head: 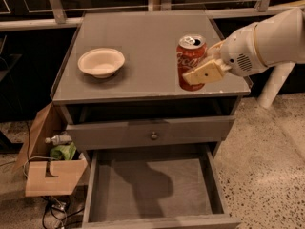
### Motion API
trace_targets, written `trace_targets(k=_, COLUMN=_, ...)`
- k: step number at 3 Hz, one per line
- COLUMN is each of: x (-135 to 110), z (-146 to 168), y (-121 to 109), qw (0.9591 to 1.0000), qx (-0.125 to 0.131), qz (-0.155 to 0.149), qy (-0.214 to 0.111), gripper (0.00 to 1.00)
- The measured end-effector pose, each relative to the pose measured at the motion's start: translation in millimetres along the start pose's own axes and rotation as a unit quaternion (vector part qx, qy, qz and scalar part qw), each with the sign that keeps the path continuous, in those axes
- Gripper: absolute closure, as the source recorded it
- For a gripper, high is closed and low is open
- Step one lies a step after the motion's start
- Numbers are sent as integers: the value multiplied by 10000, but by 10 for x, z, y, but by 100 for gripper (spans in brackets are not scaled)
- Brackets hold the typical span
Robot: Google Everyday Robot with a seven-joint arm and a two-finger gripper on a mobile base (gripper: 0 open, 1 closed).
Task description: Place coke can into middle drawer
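The coke can (190, 60), red with white script and an open silver top, stands upright in my gripper (194, 69) over the front right part of the cabinet top (143, 37). The gripper reaches in from the right and is shut on the can; one tan finger pad (204, 72) lies across its front, and the other finger is hidden behind it. The middle drawer (190, 190) is pulled wide open below, its flat grey floor bare. It lies lower than the can and nearer the camera.
A cream-white bowl (101, 62) sits on the left of the cabinet top. A grey drawer front with a small brass knob (154, 135) is above the open drawer. A cardboard box (50, 173) with a bottle and cables stands on the floor at left. A white post (275, 85) stands at right.
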State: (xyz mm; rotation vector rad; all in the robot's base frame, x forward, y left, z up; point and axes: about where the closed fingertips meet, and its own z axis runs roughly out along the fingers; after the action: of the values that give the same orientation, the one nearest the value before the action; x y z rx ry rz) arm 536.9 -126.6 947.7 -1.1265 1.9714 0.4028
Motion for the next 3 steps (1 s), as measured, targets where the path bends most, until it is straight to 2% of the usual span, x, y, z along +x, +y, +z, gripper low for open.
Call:
trace_targets(k=1, x=395, z=88, y=53, qw=9997, qx=-31, qz=130, qy=207, gripper=100)
trace_targets(k=2, x=1037, z=108, y=258, qw=9973, qx=-186, qz=546, qy=462, gripper=100)
trace_targets(k=3, x=1358, z=121, y=401, qw=9945, qx=-298, qz=856, qy=522, gripper=100)
